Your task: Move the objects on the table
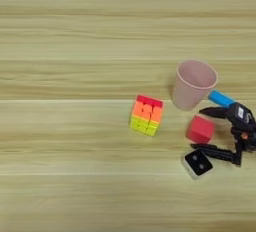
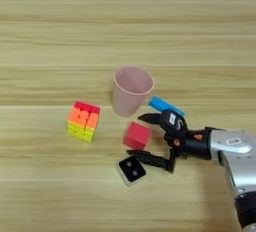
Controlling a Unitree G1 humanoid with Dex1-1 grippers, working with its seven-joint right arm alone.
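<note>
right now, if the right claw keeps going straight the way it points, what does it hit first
Probably the red cube: the right claw points left with its open fingers either side of it. Height above the table is unclear.

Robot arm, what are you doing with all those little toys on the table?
The robot's right end effector is reaching in from the right with its two black fingers spread wide on either side of the red cube, which sits on the table; it has not closed on it. A pink cup stands upright just behind the cube, a blue block lies beside the cup, and a small black block lies in front. The puzzle cube sits apart to the left, untouched.
</note>
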